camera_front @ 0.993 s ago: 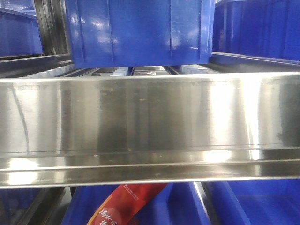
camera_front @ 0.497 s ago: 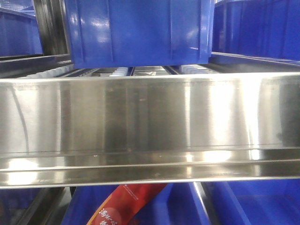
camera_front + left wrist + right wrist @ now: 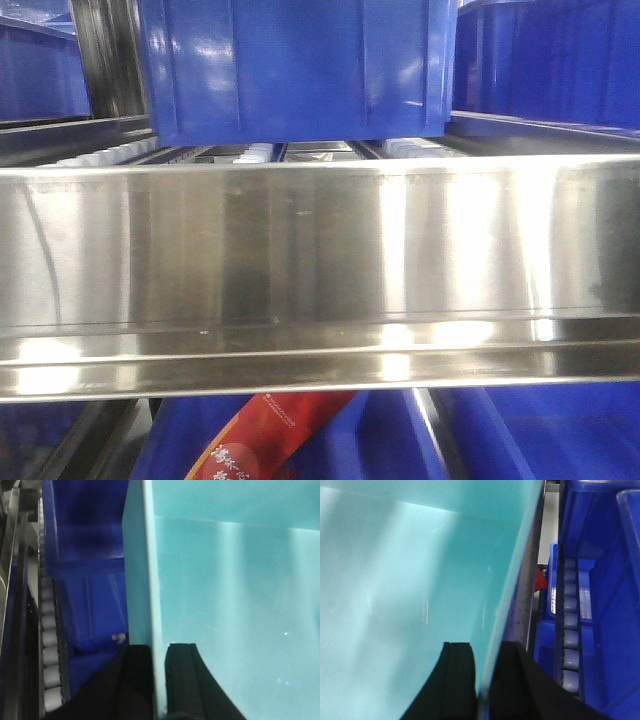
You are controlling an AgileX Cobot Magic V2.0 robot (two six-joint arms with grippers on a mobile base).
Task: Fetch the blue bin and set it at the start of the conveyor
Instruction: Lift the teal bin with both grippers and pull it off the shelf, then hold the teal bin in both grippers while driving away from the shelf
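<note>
Nothing shifted in front view. Left gripper [image 3: 158, 655], right gripper [image 3: 481, 657]: each clamped on a blue bin [image 3: 235, 605] wall. Risk, I judge: bin snags the dark bins [image 3: 90, 610] just beside it, twisting free.

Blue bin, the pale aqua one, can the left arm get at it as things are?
Probably yes: the left gripper straddles the blue bin at its side wall, one finger inside, one outside, apparently clamped, with nothing between them but the wall.
</note>
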